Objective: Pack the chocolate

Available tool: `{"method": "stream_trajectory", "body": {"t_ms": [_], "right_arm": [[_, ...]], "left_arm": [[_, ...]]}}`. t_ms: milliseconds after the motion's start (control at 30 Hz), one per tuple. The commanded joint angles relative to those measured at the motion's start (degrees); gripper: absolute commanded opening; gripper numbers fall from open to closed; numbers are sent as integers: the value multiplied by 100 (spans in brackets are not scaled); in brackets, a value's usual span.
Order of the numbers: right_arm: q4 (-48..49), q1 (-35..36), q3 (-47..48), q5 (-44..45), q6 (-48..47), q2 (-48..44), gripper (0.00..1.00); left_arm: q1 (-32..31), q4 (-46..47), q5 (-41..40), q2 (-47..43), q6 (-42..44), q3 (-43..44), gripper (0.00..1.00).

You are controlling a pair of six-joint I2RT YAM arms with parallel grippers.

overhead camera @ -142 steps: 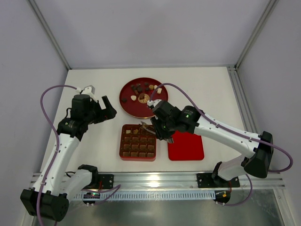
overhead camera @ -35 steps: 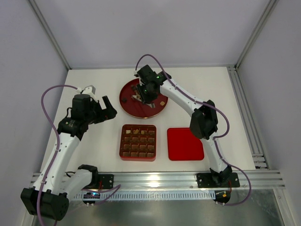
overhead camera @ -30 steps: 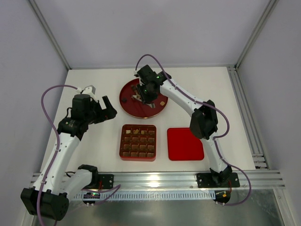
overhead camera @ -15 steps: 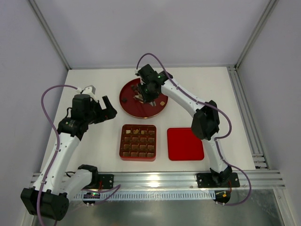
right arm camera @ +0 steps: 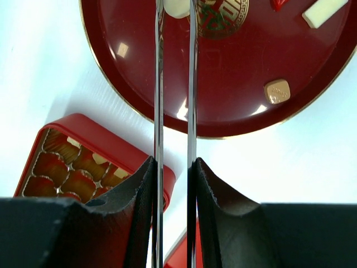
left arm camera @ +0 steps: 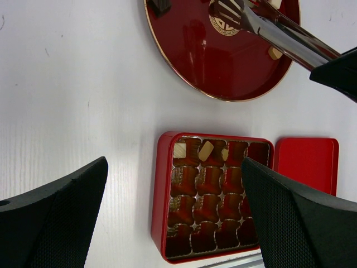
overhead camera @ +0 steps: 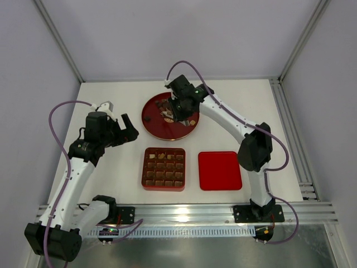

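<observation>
My right gripper (overhead camera: 179,106) is shut on metal tongs (right arm camera: 191,84) over the round red plate (overhead camera: 162,131). In the right wrist view the tong tips stand on either side of a cream chocolate (right arm camera: 175,6) at the top edge. I cannot tell whether it is lifted. A tan cube (right arm camera: 277,90) and a white piece (right arm camera: 324,11) lie on the plate (right arm camera: 223,72). The red grid box (overhead camera: 163,168) holds a few pieces in its top row (left arm camera: 206,149). My left gripper (overhead camera: 129,128) is open and empty, to the left of the plate.
The flat red lid (overhead camera: 220,170) lies right of the box. In the left wrist view the tongs (left arm camera: 279,39) reach across the plate (left arm camera: 223,67). The enclosure walls stand at the back and sides, and a metal rail runs along the near edge.
The right arm went from the box back to the plate, and in the last second it shifted slightly right over the plate. The left arm has not moved.
</observation>
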Motion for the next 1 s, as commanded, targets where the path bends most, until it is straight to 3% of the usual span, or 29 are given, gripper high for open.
{"method": "stream_trajectory", "body": {"t_ms": [0,467,967], "right_arm": [[223,3,-241,-13,106,-713,32],[179,135,-1833,-163,378,-2682,32],[240,855,-4232,101,1186,-4704,32]], "left_arm": [[2,58,85,-29,85,12,100],[2,49,112,-3,85,4,100],[-7,58,85,14,77,3,100]]}}
